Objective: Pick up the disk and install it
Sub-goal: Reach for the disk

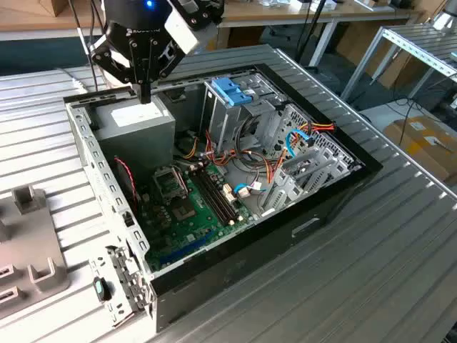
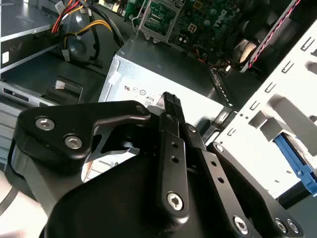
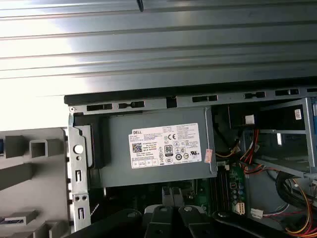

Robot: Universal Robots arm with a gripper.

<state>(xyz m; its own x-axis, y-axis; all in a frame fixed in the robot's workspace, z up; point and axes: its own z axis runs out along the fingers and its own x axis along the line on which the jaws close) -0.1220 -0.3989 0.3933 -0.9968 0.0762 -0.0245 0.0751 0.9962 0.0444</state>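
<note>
At the exterior view's left sat the grey fixture (image 1: 28, 243), just outside the pale perforated case wall (image 1: 96, 161). No disk showed on the part of it in frame.

Next along, the gripper (image 1: 145, 93) hung over the power supply (image 1: 136, 125) at the case's back corner. Its fingers were drawn together to a single tip and held nothing.

In the second wrist view, the gripper (image 2: 168, 99) pointed down at that same grey box. Past the perforated wall, on the fixture side, a blue plastic edge showed. I'd call that the disk (image 2: 297, 163), or rather its carrier rail. So by my reading the disk lay outside the case, across the wall from the claw and close by.

Which way it pointed, and how its long axis ran, I couldn't tell, since too little of it showed.

Further right stood the drive cage (image 1: 228, 114) with its blue latch (image 1: 232, 89), well apart from the claw.
</note>
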